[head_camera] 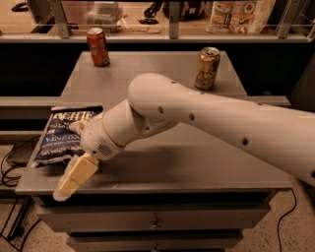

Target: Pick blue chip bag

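Observation:
The blue chip bag [59,138] lies flat at the left edge of the grey table [197,162]. It is dark navy with white lettering. My gripper [74,152] is at the bag's right side, low over the table. It is open. One tan finger [76,177] points down and left past the bag's near corner and over the table's front edge. The other finger [78,126] rests over the bag's upper middle. My white arm [206,123] reaches in from the right and hides the bag's right edge.
A red soda can [98,46] stands at the table's back left and a gold can [207,68] at the back right. A shelf with a rail and packages [241,15] runs behind the table. Drawers [155,224] sit under the tabletop. Cables lie on the floor at left.

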Action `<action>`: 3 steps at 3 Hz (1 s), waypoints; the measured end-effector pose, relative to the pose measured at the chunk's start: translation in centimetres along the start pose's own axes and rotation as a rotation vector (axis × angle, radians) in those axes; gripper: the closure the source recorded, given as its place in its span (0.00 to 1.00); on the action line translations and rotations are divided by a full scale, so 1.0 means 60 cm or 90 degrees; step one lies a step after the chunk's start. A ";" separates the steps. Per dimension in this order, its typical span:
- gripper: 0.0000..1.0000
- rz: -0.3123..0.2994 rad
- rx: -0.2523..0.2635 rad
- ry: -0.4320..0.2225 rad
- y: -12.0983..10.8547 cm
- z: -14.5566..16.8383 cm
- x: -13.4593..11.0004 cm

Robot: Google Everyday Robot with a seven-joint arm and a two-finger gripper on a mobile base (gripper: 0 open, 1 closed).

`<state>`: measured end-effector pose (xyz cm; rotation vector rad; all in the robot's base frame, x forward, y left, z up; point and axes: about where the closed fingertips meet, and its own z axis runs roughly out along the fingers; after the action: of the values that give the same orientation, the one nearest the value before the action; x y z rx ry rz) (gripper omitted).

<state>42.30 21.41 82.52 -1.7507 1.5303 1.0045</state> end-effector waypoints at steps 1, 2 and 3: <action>0.00 0.000 0.000 0.000 0.000 -0.001 -0.001; 0.16 0.000 0.000 0.000 0.000 -0.001 -0.002; 0.39 0.000 0.000 0.000 0.000 -0.003 -0.004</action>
<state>42.32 21.40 82.80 -1.7500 1.5307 1.0041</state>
